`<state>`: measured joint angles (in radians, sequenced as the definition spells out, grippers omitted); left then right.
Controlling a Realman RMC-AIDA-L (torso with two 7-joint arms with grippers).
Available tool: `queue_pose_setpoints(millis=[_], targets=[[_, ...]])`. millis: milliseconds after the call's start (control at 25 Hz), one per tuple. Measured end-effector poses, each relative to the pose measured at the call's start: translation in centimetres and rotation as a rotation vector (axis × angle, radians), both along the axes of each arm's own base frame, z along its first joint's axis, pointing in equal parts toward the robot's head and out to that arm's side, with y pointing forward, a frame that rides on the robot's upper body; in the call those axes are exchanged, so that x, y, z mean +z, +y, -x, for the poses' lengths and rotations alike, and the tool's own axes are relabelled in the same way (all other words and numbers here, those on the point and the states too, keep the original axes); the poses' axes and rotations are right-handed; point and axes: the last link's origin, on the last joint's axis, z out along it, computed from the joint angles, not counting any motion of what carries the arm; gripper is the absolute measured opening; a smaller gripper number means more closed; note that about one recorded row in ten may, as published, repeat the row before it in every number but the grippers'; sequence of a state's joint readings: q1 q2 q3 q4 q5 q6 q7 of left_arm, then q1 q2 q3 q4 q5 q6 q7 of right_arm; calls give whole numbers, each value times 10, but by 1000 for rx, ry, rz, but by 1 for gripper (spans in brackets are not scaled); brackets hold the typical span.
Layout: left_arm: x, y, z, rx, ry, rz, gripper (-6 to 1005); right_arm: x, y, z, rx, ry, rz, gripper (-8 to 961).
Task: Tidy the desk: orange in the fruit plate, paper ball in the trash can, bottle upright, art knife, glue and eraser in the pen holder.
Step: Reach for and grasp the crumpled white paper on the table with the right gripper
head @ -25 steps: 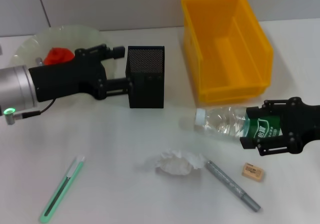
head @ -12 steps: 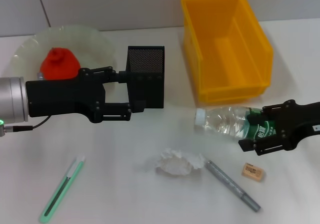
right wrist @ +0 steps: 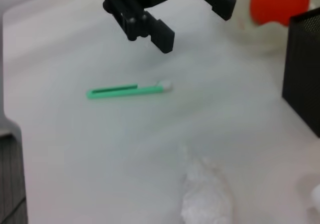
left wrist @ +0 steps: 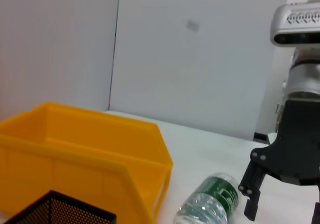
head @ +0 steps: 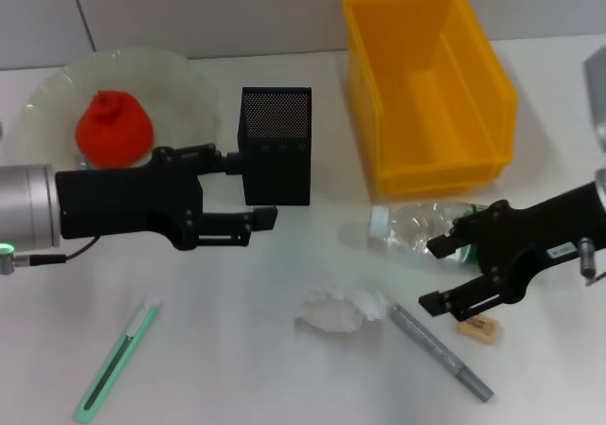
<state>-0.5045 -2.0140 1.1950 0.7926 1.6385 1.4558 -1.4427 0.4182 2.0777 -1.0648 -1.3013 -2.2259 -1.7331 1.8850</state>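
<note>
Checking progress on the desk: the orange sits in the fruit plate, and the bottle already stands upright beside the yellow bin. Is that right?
Not quite. The orange is in the fruit plate, but the head view shows the bottle lying on its side before the yellow bin.

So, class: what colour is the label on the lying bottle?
Green, on the bottle; clearest in the left wrist view.

The white desk point(head: 284, 368) carries plate point(head: 189, 84), pen holder point(head: 276, 146), bin point(head: 431, 89), bottle point(head: 417, 231), paper ball point(head: 336, 309).
</note>
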Motion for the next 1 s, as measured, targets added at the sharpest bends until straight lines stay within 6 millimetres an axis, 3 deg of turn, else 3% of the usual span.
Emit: queue_pose_setpoints(millis=[280, 1000], targets=[[-3, 0, 0, -4, 19, 5, 826, -16, 2, 18, 34, -52, 85, 791], [-2, -8, 25, 37, 99, 6, 826, -22, 16, 32, 81, -65, 40, 792]])
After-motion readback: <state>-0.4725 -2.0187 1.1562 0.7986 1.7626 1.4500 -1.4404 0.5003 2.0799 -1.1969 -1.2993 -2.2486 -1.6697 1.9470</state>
